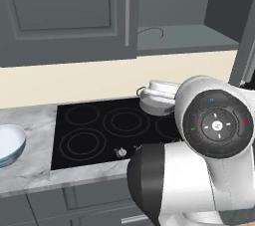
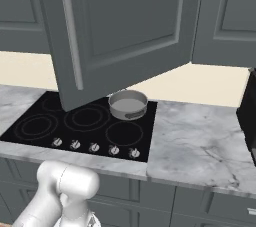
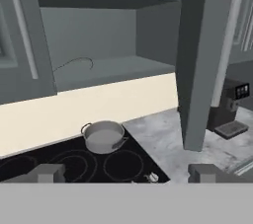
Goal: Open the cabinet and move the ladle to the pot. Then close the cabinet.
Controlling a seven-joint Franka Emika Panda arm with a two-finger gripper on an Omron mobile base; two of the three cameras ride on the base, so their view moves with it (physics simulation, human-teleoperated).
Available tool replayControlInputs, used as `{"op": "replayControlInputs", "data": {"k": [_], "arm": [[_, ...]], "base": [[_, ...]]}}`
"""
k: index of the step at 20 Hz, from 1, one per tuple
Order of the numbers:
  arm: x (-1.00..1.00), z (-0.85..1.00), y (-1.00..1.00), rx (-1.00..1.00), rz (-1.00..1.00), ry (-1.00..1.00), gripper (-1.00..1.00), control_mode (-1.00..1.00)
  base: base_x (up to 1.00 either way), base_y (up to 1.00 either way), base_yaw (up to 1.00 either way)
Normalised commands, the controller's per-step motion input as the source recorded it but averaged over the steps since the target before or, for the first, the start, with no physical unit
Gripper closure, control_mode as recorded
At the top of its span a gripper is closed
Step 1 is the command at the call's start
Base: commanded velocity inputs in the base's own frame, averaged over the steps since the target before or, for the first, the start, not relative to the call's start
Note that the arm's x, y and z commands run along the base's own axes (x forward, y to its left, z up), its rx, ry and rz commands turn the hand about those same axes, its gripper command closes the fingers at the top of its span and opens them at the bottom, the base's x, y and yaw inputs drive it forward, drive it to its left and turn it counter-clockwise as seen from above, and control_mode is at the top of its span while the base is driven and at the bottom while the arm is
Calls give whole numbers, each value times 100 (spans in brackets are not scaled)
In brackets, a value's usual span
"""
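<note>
Ladle (image 3: 74, 64) barely discernible on open cabinet (image 3: 113, 70) shelf.

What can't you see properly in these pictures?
- The ladle on the cabinet shelf: too thin in the hand view to tell its brown end.
- The pot: the robot's arm covers part of it in the left base view.
- The bowl: cut off by the left edge there.
- The cabinet's inside: hidden behind its open door in the right base view.
</note>
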Motion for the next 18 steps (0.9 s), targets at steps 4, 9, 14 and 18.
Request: {"op": "replayControlInputs", "data": {"k": [4, 9, 14, 18], "arm": [[81, 0, 0, -7, -11, 0, -100, -100], [75, 0, -4, -10, -17, 0, -100, -100], [54, 0, -22, -12, -22, 0, -100, -100], [25, 0, -44, -14, -26, -1, -100, -100]], "base": [[0, 0, 0], [0, 0, 0], [0, 0, 0], [0, 0, 0]]}}
